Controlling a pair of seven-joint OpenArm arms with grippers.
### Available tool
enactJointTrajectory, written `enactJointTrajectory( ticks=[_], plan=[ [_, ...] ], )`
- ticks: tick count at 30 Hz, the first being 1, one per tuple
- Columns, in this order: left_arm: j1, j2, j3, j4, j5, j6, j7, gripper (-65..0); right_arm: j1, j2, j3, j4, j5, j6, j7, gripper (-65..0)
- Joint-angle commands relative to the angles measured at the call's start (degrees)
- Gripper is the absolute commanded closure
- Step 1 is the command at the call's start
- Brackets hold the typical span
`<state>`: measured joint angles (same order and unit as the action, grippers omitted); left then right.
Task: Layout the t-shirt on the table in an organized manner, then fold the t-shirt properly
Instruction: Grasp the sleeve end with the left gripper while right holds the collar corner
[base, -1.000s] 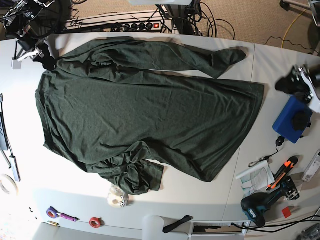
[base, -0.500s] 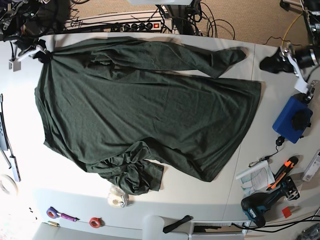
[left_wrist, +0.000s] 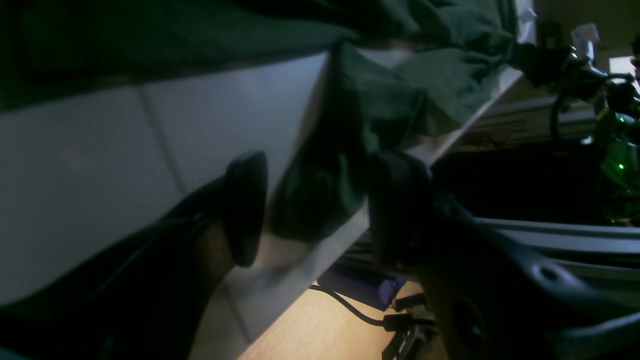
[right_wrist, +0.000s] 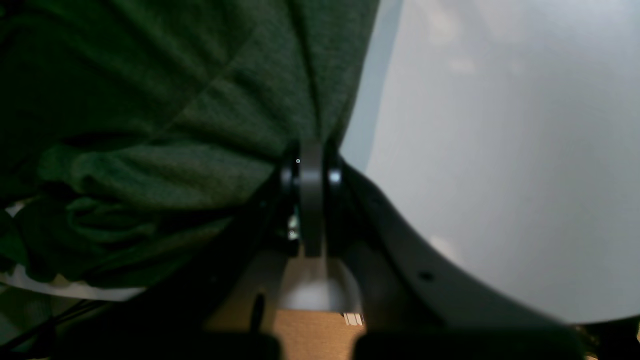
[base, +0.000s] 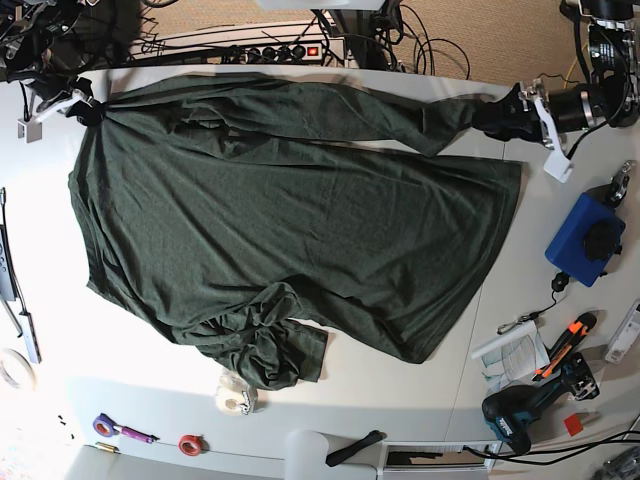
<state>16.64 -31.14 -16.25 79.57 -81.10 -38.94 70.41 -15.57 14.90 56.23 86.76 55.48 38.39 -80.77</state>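
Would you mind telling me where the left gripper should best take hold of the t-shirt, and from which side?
Probably the sleeve end of the t-shirt lying at the table's far edge, between the open fingers of the left gripper. Come in from the outer side, since that tip points outward.

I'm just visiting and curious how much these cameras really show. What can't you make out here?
- Base view: the right gripper fingertips, buried in the t-shirt corner.
- Left wrist view: whether the left gripper touches the sleeve end; dim and blurred.
- Right wrist view: the table beyond the cloth, washed out and cut off.
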Motion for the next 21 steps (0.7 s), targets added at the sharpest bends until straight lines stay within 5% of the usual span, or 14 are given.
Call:
enactJointTrajectory(
  ticks=[1, 14, 21],
  plan=[
    [0.52, -0.76, 0.70, 0.07, 3.78, 0.57, 2.69, -33.5, 0.04, 1.16, 0.33, 1.01, 1.03, -0.07, 0.77, 0.0],
    [0.52, -0.04, 4.50, 0.07, 6.19, 0.50, 2.64, -30.1, 0.04, 1.16, 0.33, 1.01, 1.03, -0.07, 0.77, 0.0],
    [0.50, -0.04, 4.50, 0.07, 12.98, 0.04, 2.45, -30.1, 0.04, 1.16, 0.33, 1.01, 1.05, -0.07, 0.77, 0.0]
  ],
)
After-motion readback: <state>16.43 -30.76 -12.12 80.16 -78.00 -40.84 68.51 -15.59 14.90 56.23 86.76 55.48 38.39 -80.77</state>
